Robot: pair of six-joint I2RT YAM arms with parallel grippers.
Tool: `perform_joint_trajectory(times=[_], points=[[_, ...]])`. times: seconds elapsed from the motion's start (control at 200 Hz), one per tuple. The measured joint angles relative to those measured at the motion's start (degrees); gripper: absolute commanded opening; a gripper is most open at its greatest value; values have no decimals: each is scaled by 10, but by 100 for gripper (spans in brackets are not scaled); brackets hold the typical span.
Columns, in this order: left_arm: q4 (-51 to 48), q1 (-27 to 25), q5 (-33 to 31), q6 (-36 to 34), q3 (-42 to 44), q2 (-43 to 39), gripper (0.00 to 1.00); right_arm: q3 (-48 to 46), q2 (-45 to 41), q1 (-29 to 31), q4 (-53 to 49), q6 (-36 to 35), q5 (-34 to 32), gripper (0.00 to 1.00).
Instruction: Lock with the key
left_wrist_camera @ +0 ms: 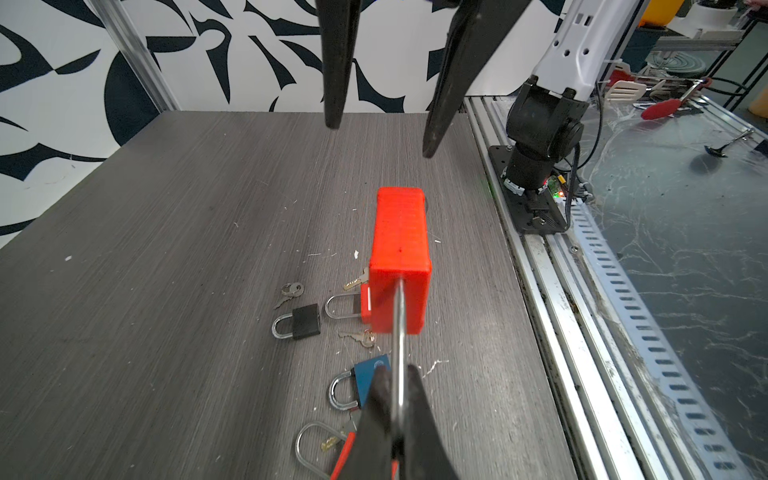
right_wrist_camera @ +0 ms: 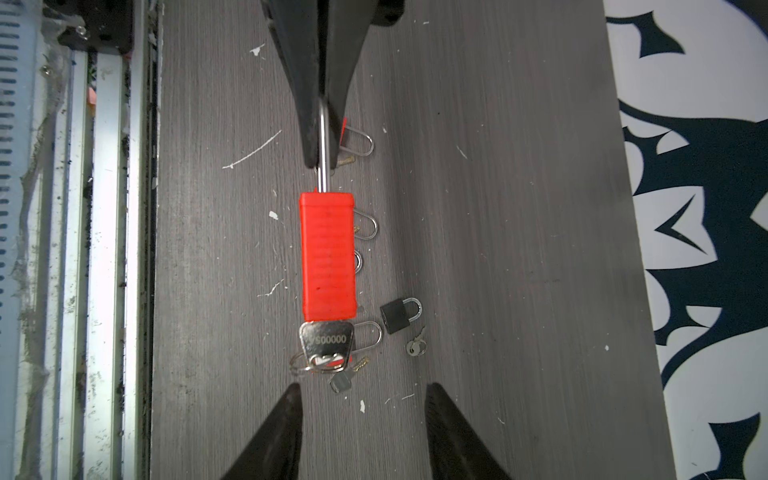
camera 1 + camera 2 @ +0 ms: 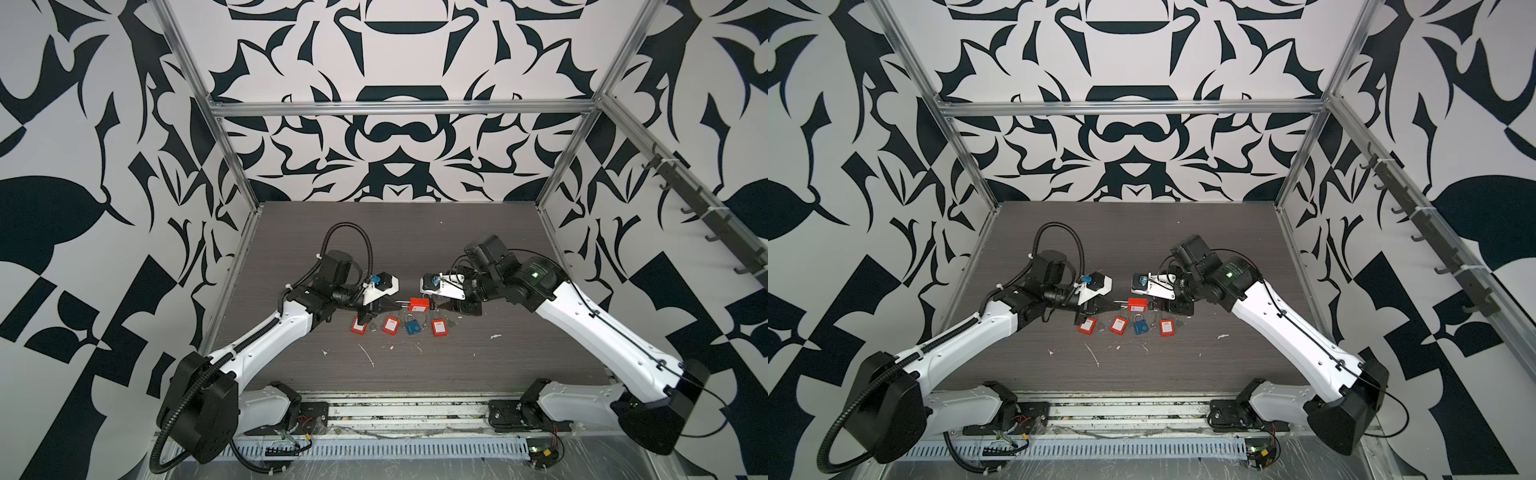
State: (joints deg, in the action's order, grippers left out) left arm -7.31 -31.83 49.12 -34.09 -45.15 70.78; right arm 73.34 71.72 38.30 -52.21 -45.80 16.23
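Observation:
A red padlock (image 3: 418, 304) (image 3: 1137, 304) hangs level above the table between both arms. My left gripper (image 1: 397, 374) (image 3: 397, 306) is shut on its steel shackle (image 1: 400, 324), which also shows in the right wrist view (image 2: 323, 178). The silver key (image 2: 327, 338) sits in the end of the lock body (image 2: 328, 253), with a ring dangling from it. My right gripper (image 2: 361, 388) (image 3: 436, 306) stands open just short of the key, its fingers on either side and touching nothing.
On the table below lie three red padlocks (image 3: 358, 325) (image 3: 391, 324) (image 3: 439, 327), a blue padlock (image 3: 412, 326), a small black padlock (image 2: 395, 316) and loose keys (image 2: 415, 345). A metal rail (image 1: 540, 270) runs along the table's front edge.

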Motion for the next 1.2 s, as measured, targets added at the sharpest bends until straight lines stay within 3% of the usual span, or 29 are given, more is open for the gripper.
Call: perform_joint_trajectory(times=[0.525, 1.035, 1.2], points=[[-11, -4, 2, 0, -5, -5, 0, 44, 86, -10, -46, 21, 47, 49], [-2, -5, -6, 12, -11, -5, 0, -38, 47, 9, 75, 48, -39, 47], [-7, -8, -4, 9, -15, -5, 0, -44, 18, 9, 43, 13, -16, 46]])
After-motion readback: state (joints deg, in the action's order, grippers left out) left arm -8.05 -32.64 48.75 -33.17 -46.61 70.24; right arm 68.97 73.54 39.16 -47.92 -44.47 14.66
